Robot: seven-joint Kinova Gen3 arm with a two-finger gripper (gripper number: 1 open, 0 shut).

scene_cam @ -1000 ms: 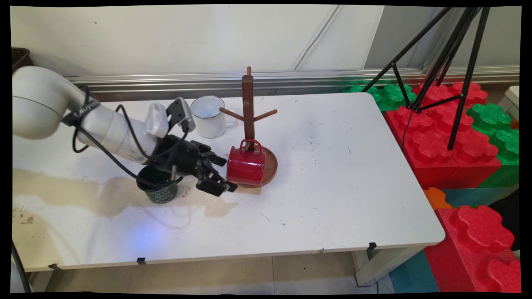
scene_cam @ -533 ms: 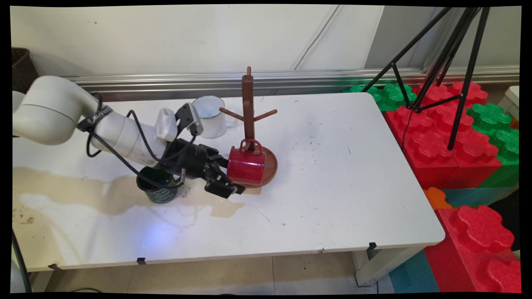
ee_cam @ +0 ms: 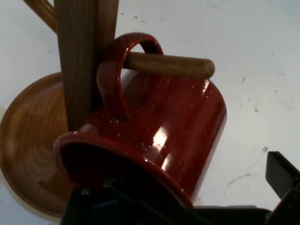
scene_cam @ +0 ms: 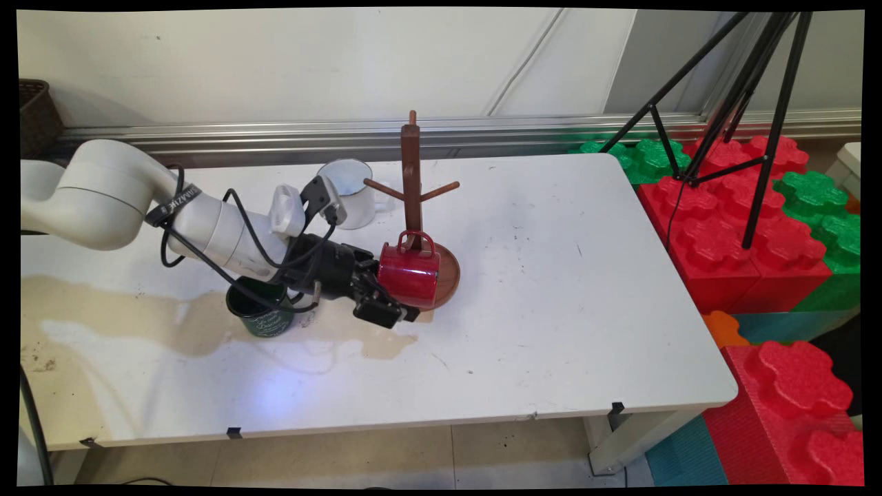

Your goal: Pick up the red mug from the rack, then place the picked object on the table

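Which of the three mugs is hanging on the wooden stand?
The red mug, its handle over a low peg; the white mug and dark green mug stand on the table.

From my console the main view is evenly bright, soft shadows lying under things on the table point(scene_cam: 551, 289). The hand view is close and slightly soft, with white glare on the red mug point(ee_cam: 178, 136).

The right half of the bench point(scene_cam: 586, 289) is open; the mug tree point(scene_cam: 412, 179), red mug point(scene_cam: 408, 275) and green mug point(scene_cam: 265, 317) crowd the left part.
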